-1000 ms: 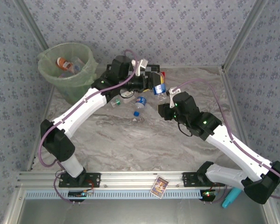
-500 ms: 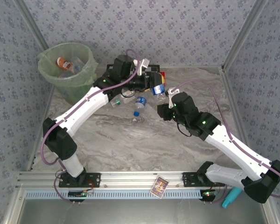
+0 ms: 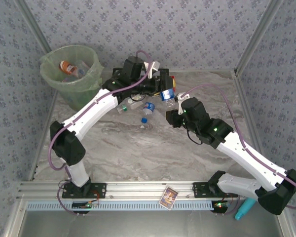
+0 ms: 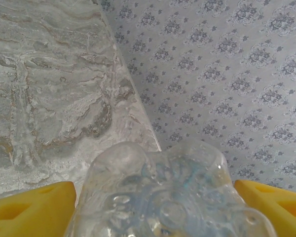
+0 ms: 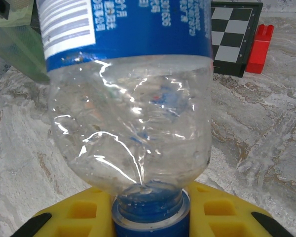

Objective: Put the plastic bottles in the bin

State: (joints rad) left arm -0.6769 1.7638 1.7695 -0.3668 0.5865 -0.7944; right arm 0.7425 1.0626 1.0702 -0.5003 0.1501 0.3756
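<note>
A clear plastic bottle with a blue label [image 3: 167,95] hangs above the back of the table between both arms. My right gripper [image 3: 175,109] is shut on its blue cap [image 5: 150,215], and the crumpled body [image 5: 133,123] rises away from the yellow fingers [image 5: 79,212]. My left gripper [image 3: 161,89] is open around a clear bottle base [image 4: 158,197], which looks like the same bottle's far end and fills the gap between both yellow pads [image 4: 29,207]. Two more bottles [image 3: 148,107] [image 3: 129,104] lie on the table under the left arm. The pale green bin [image 3: 71,74] stands back left with bottles [image 3: 66,65] inside.
A checkerboard [image 5: 234,37] and a red brick [image 5: 263,42] sit at the back edge behind the held bottle. A small blue cap [image 3: 143,120] lies on the marble. A card [image 3: 167,196] and a turquoise tool [image 3: 243,208] rest by the front rail.
The left arm has shifted slightly right and back, its elbow rising. The held bottle and the right arm have barely moved.
</note>
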